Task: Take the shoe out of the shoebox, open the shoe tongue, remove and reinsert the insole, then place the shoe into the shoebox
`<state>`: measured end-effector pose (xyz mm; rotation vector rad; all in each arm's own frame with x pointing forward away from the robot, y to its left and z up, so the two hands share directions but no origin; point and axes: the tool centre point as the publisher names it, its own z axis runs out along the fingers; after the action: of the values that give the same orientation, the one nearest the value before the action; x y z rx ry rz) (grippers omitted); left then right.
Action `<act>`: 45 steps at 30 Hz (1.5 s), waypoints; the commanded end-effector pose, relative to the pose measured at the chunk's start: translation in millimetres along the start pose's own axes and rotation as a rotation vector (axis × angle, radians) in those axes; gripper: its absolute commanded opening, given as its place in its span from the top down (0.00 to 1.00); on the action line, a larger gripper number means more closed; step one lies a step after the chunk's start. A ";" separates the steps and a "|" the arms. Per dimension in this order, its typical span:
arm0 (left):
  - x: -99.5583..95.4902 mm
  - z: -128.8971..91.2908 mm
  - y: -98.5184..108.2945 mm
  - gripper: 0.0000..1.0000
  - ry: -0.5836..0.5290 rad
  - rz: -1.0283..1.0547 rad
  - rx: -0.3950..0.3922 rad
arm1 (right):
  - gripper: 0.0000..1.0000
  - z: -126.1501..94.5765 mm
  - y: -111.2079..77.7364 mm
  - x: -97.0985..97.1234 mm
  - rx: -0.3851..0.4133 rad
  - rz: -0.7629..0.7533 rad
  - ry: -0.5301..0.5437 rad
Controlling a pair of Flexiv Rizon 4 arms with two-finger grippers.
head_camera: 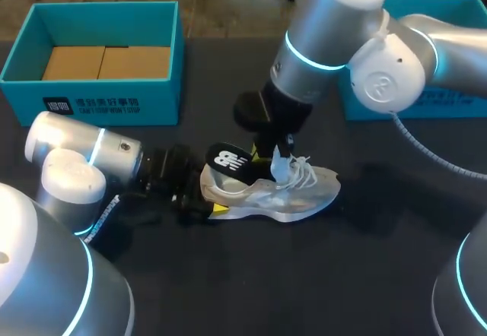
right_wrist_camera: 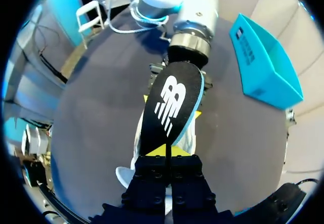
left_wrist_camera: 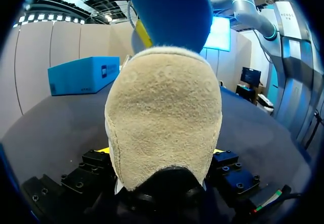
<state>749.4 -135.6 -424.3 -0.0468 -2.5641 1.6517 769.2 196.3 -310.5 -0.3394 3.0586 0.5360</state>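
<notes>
Your head view looks down from above and behind on the whole table (head_camera: 396,237), with the shoe (head_camera: 274,191) near its middle. Your left wrist view sits low, right up against the shoe's heel, and faces along the table toward the right arm (left_wrist_camera: 248,8). Your right wrist view looks steeply down the insole (right_wrist_camera: 172,107) onto the shoe, with the left arm (right_wrist_camera: 195,8) beyond. All three views share the shoe.
</notes>
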 end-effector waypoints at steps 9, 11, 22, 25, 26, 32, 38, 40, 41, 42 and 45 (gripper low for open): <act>-1.1 1.8 4.6 1.00 0.002 -0.001 -0.004 | 1.00 12.5 17.8 -12.7 -0.035 -0.133 0.148; -1.1 1.8 4.6 1.00 0.002 -0.001 -0.004 | 1.00 12.5 21.4 -14.8 -0.037 -0.150 0.160; -1.1 1.8 4.6 1.00 0.002 -0.001 -0.004 | 0.04 5.2 26.7 -9.8 -0.093 -0.107 0.262; -1.1 1.8 4.6 1.00 0.002 -0.001 -0.004 | 0.00 1.8 25.8 -9.1 -0.150 -0.058 0.305; -1.1 1.8 4.6 1.00 0.002 -0.001 -0.004 | 0.00 0.4 25.6 -9.2 -0.167 -0.051 0.310; -1.1 1.8 4.6 1.00 0.002 -0.001 -0.004 | 0.00 -4.4 21.3 -10.2 -0.223 -0.024 0.388; -1.1 1.8 4.6 1.00 0.002 -0.001 -0.004 | 0.00 -5.7 20.6 -14.6 -0.247 0.001 0.467; -1.1 1.8 4.6 1.00 0.002 -0.001 -0.004 | 0.00 -6.4 21.1 -14.8 -0.245 0.022 0.487; -1.1 1.8 4.6 1.00 0.002 -0.001 -0.004 | 0.00 -6.1 21.3 -14.0 -0.247 0.030 0.494; -1.1 1.8 4.6 1.00 0.002 -0.001 -0.004 | 0.00 -5.7 21.6 -13.5 -0.249 0.036 0.499; -1.1 1.8 4.6 1.00 0.002 -0.001 -0.004 | 0.00 -3.1 24.2 -11.0 -0.242 0.061 0.519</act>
<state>749.4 -135.7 -424.3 -0.0467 -2.5640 1.6517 771.2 211.9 -296.4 -0.4429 3.4942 0.9690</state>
